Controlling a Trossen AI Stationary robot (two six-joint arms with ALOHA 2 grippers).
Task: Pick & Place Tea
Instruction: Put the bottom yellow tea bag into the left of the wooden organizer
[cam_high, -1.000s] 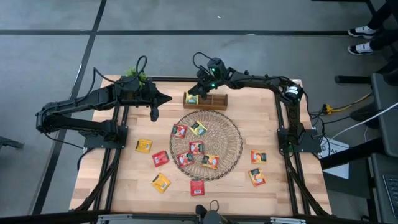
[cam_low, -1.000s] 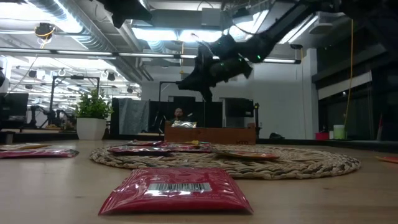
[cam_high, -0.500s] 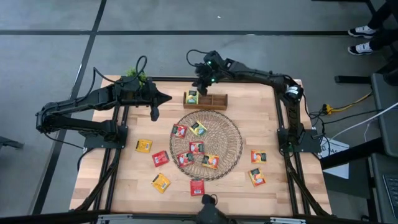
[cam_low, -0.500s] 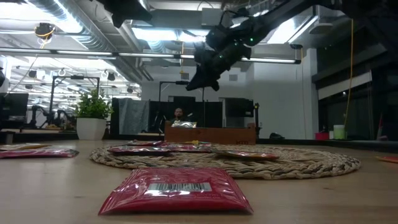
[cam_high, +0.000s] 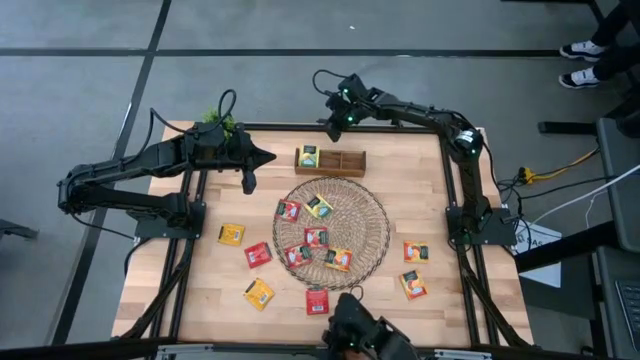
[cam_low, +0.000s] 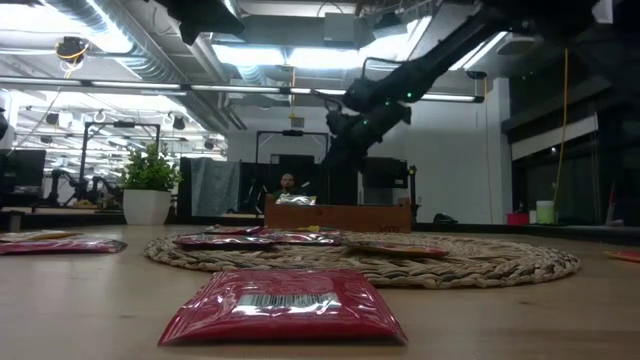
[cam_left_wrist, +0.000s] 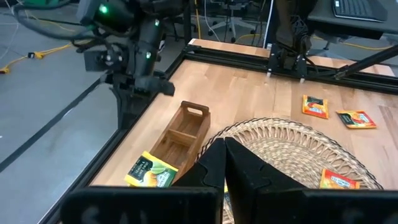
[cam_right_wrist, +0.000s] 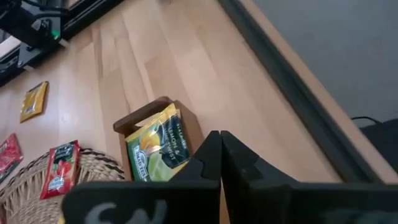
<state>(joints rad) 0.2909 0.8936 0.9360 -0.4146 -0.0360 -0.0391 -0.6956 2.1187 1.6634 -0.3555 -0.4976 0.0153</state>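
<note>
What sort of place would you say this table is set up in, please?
Probably an open-plan lab or office workspace: exposed ceiling ducts, strip lights, monitors on desks and a potted plant show beyond the table.

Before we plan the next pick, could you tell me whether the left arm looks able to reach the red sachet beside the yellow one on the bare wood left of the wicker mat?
Probably yes: the red sachet lies flat on open wood on the left gripper's side, nothing above it.

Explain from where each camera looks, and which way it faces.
High: above, straight down on the table, both arms.
Low: at table height, across the wicker mat into the room; right arm overhead.
Left wrist: past its own shut jaws toward the wooden box.
Right wrist: past its shut jaws, down on that box.
Both wrist views share the box's yellow sachet.
</note>
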